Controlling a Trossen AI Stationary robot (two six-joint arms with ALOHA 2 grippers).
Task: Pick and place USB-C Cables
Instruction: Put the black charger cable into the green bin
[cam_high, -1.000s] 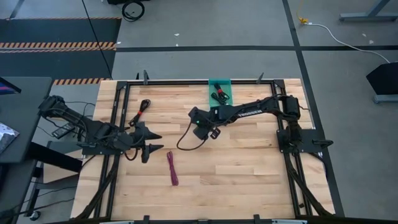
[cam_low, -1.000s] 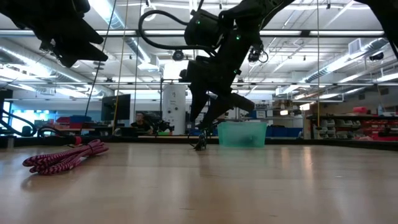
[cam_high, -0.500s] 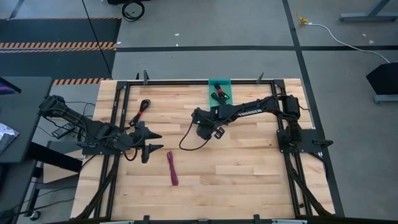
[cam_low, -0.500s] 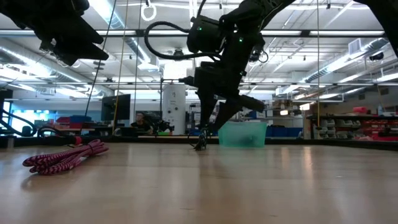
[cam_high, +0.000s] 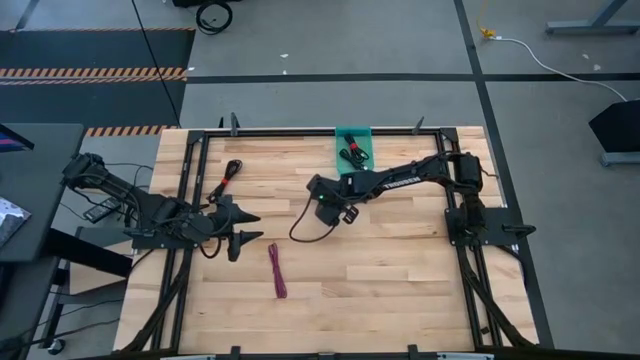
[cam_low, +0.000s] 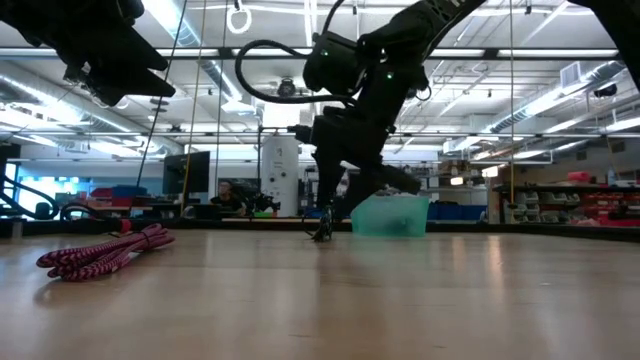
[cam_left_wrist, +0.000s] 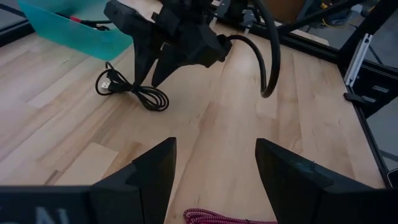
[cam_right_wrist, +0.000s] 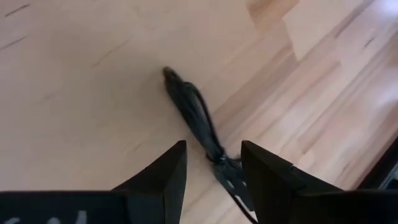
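Note:
A short black USB-C cable (cam_right_wrist: 193, 109) lies bundled on the wooden table near its middle; it also shows in the left wrist view (cam_left_wrist: 134, 92). My right gripper (cam_right_wrist: 211, 171) hangs open just above it, fingers pointing down on either side of the cable's near end, touching nothing that I can see. In the high view my right gripper (cam_high: 328, 205) hides the cable. My left gripper (cam_high: 252, 227) waits open and empty at the table's left. A purple-magenta cable (cam_high: 278, 270) and a black-and-red cable (cam_high: 228, 178) lie on the table.
A teal bin (cam_high: 342, 150) holding black and red cables stands at the far edge, middle. A loop of thick black robot wiring (cam_high: 296, 225) hangs from my right arm. A black metal frame (cam_high: 195, 160) runs around the table. A person sits in the room behind (cam_low: 228, 195).
My right gripper has shifted a little down and to the right over the black cable and turned slightly, staying open. Its wiring loop has swung with it.

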